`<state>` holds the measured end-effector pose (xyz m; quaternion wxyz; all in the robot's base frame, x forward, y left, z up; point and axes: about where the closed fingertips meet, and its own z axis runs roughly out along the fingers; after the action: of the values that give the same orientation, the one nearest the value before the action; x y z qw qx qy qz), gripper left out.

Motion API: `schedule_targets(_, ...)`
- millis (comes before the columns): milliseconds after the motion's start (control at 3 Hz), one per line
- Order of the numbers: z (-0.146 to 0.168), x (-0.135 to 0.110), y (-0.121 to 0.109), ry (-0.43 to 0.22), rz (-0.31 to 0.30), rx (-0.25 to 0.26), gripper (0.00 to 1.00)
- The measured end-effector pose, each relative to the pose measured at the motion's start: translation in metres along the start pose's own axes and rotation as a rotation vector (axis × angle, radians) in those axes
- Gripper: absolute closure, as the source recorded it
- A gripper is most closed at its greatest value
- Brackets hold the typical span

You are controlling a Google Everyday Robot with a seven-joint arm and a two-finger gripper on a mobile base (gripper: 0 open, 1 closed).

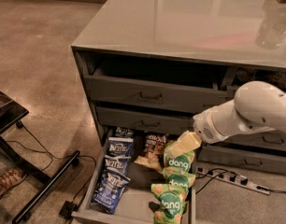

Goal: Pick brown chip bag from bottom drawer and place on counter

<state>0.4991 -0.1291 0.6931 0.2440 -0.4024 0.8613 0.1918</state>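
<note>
The bottom drawer stands pulled out from the left stack. The brown chip bag lies in its far middle, between a column of dark blue Kettle bags on the left and green dang bags on the right. My gripper, on the end of the white arm reaching in from the right, hangs over the topmost green bag, just right of the brown chip bag and slightly above it. The glossy grey counter spreads above the drawers.
Two grey drawers with dark handles sit above the open one, the top one slightly ajar. A power strip and cable lie on the floor to the right. A black stand with cables is at the left. Clear items rest on the counter's far right.
</note>
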Motion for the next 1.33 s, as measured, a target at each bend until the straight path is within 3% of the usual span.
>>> schedule_targets(333, 0.05, 0.024, 0.014, -0.049, 0.129, -0.063, 0.0)
schedule_targets(667, 0.107, 0.045, 0.022, -0.097, 0.257, -0.061, 0.0)
schedule_targets(1000, 0.136, 0.051, 0.019, -0.141, 0.344, -0.012, 0.0)
schedule_targets(1333, 0.133, 0.041, 0.0, -0.192, 0.348, 0.057, 0.0)
